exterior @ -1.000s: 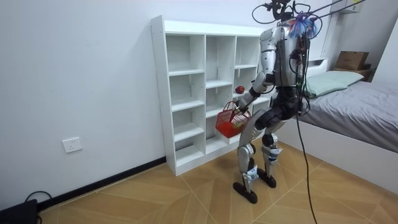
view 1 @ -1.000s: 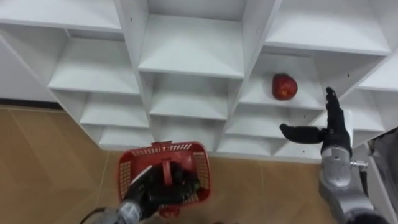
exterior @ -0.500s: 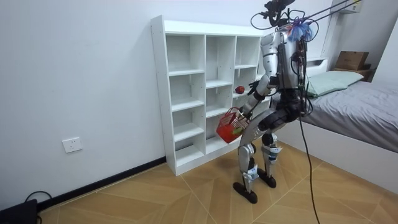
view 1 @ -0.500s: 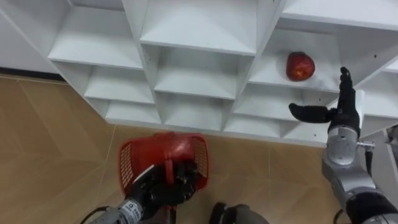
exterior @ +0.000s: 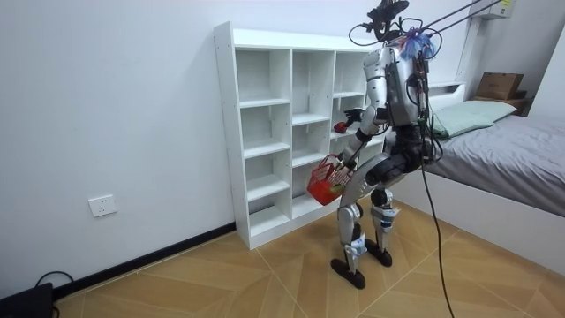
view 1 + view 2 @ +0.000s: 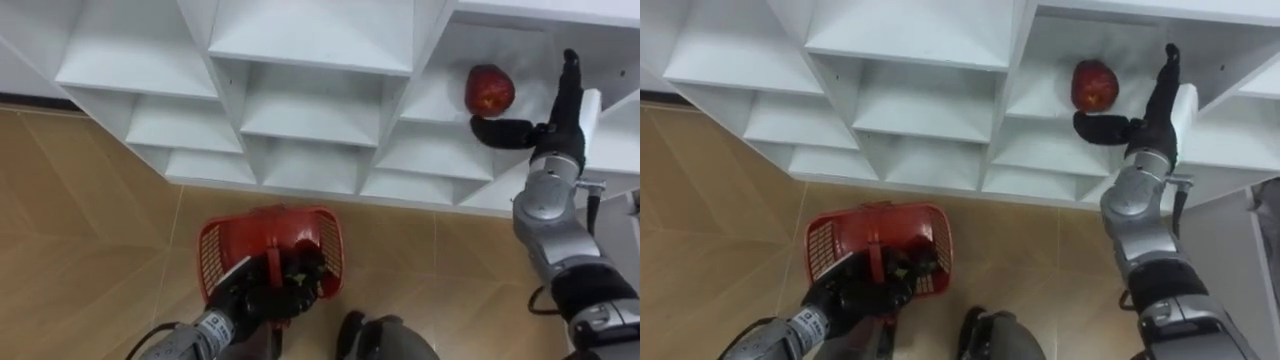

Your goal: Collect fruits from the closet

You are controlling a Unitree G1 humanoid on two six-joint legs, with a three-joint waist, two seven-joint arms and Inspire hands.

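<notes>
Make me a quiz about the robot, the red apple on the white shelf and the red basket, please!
1. True or false: the round red apple lies inside the red plastic mesh basket.
2. Which hand grips the basket's handle? A) the left hand B) the right hand
3. Fill in: beside the apple on the white shelf unit, the right hand is ___ (open or shut).
Key: 1 false, the apple rests on a shelf. 2 A. 3 open.
</notes>
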